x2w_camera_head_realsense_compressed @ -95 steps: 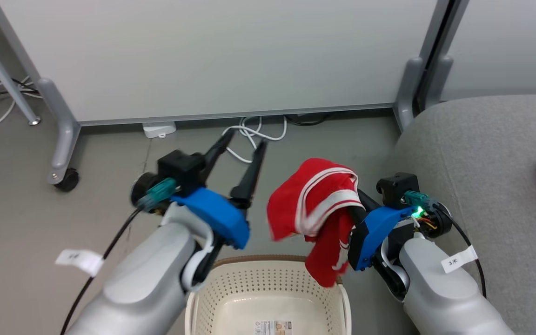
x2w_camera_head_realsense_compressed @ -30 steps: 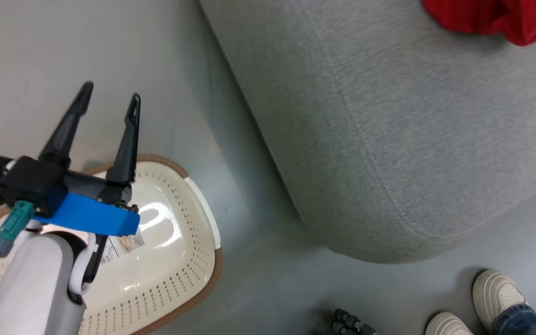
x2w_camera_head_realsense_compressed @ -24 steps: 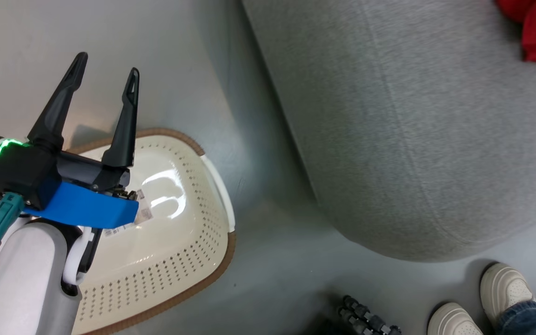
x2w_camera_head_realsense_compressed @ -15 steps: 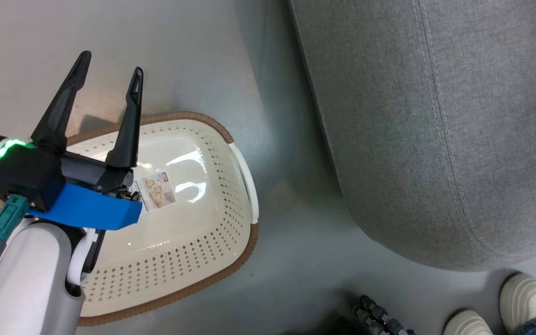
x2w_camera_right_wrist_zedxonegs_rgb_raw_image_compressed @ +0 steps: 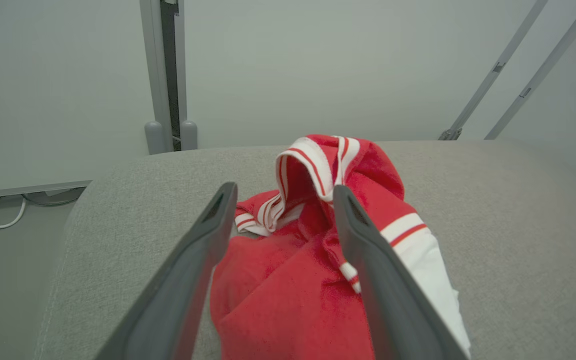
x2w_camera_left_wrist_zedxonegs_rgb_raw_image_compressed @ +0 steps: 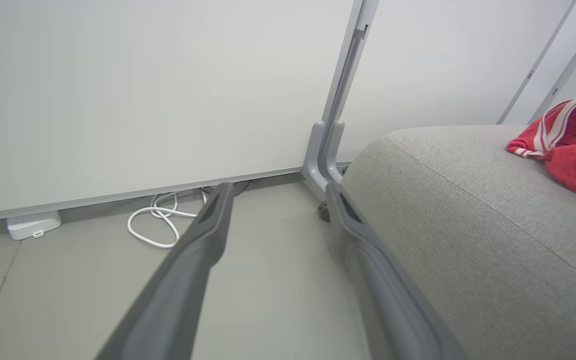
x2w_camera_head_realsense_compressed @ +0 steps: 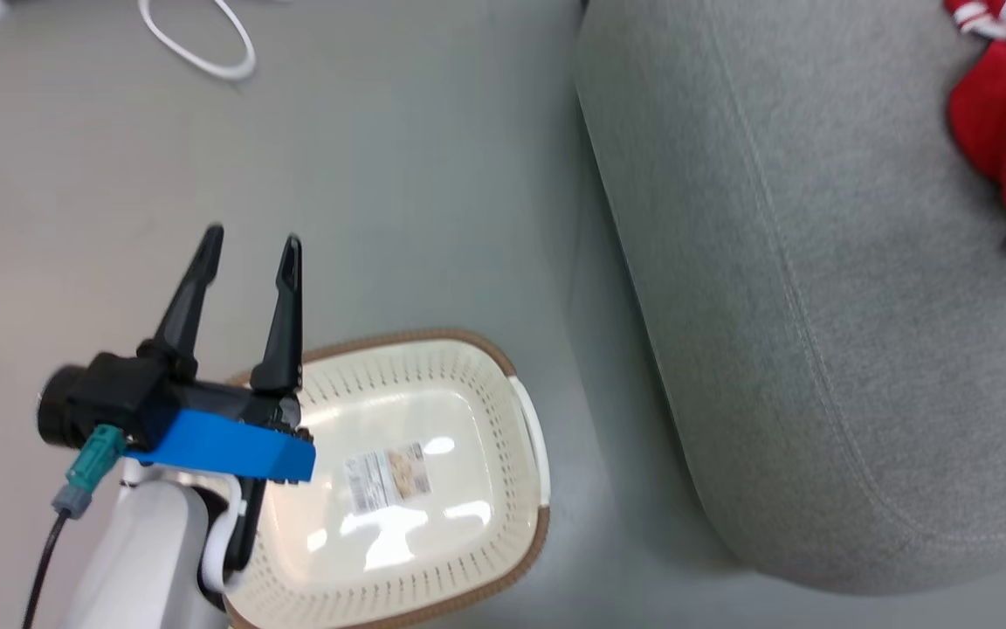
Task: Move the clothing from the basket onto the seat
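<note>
The red and white clothing [x2w_camera_right_wrist_zedxonegs_rgb_raw_image_compressed: 313,240] lies heaped on the grey seat [x2w_camera_right_wrist_zedxonegs_rgb_raw_image_compressed: 508,225], and my right gripper [x2w_camera_right_wrist_zedxonegs_rgb_raw_image_compressed: 283,192] stands open just above it, with cloth showing between the spread fingers but not pinched. In the head view the clothing [x2w_camera_head_realsense_compressed: 1005,148] sits at the seat's [x2w_camera_head_realsense_compressed: 782,288] far right edge. The cream basket [x2w_camera_head_realsense_compressed: 468,384] rests on the floor with just a paper label inside. My left gripper [x2w_camera_head_realsense_compressed: 250,249] hovers open over the basket's left rim, holding nothing. From the left wrist I see the clothing [x2w_camera_left_wrist_zedxonegs_rgb_raw_image_compressed: 568,145] on the seat [x2w_camera_left_wrist_zedxonegs_rgb_raw_image_compressed: 468,220] to the right.
A white cable [x2w_camera_head_realsense_compressed: 197,44] coils on the grey floor beyond the basket. In the left wrist view a white partition wall [x2w_camera_left_wrist_zedxonegs_rgb_raw_image_compressed: 143,90] with a grey post [x2w_camera_left_wrist_zedxonegs_rgb_raw_image_compressed: 325,150] stands behind, with a power strip [x2w_camera_left_wrist_zedxonegs_rgb_raw_image_compressed: 33,225] at its base.
The head camera has swung, bringing the basket more to the middle and the clothing back in at the right. Since the earliest frame the striped garment left my right gripper and lies on the seat.
</note>
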{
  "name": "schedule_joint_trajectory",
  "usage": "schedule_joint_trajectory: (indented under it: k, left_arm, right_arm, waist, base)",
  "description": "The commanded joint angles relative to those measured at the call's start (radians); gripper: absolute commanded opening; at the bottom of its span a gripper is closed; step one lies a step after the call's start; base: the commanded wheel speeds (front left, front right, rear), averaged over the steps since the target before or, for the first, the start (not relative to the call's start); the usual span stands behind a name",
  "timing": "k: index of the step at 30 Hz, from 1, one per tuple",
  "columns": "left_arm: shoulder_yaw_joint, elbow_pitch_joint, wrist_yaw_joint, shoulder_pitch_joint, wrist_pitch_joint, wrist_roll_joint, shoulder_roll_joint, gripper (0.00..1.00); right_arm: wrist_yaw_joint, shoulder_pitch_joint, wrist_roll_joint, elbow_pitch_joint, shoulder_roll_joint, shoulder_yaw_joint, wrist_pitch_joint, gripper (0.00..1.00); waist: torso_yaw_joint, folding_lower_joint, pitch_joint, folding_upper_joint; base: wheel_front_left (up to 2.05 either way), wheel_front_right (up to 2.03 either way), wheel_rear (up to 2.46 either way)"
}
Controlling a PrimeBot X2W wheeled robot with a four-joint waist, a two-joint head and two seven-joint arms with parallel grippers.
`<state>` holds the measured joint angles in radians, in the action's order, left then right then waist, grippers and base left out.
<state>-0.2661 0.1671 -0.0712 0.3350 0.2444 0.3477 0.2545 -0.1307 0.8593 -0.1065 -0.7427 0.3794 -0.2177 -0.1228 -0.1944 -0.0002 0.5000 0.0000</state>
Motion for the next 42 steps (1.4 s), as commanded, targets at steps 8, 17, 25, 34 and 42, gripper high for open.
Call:
schedule_joint_trajectory:
  k: [8,17,25,34,42]
  left_arm:
    - [0.078,0.106,0.008,-0.135,0.021,0.038,-0.061,1.0]
    - [0.155,0.118,0.001,-0.248,0.021,0.016,-0.108,1.0]
    - [0.207,0.136,-0.007,-0.317,0.021,-0.01,-0.134,1.0]
    - [0.255,0.146,-0.022,-0.38,0.021,-0.027,-0.152,1.0]
    - [0.257,0.139,-0.021,-0.396,0.021,-0.042,-0.17,1.0]
  right_arm:
    - [0.0,-0.293,-0.038,0.234,-0.092,0.11,-0.04,1.0]
    - [0.0,-0.556,-0.028,0.421,-0.201,0.145,-0.036,1.0]
    - [0.0,-0.759,0.01,0.546,-0.292,0.196,-0.016,1.0]
    - [0.0,-0.84,0.044,0.579,-0.326,0.198,0.015,1.0]
    - [0.0,-0.846,0.035,0.586,-0.329,0.182,0.014,1.0]
  waist:
    - [0.019,0.0002,-0.283,0.0]
    - [0.107,0.0002,-0.4,0.0]
    - [0.195,0.0002,-0.463,0.0]
    - [0.225,0.0002,-0.498,0.0]
    - [0.223,0.0002,-0.501,0.0]
  base:
    - [0.0,0.0,0.0]
    - [0.0,0.0,0.0]
    - [0.0,0.0,0.0]
    - [0.0,0.0,0.0]
    - [0.0,0.0,0.0]
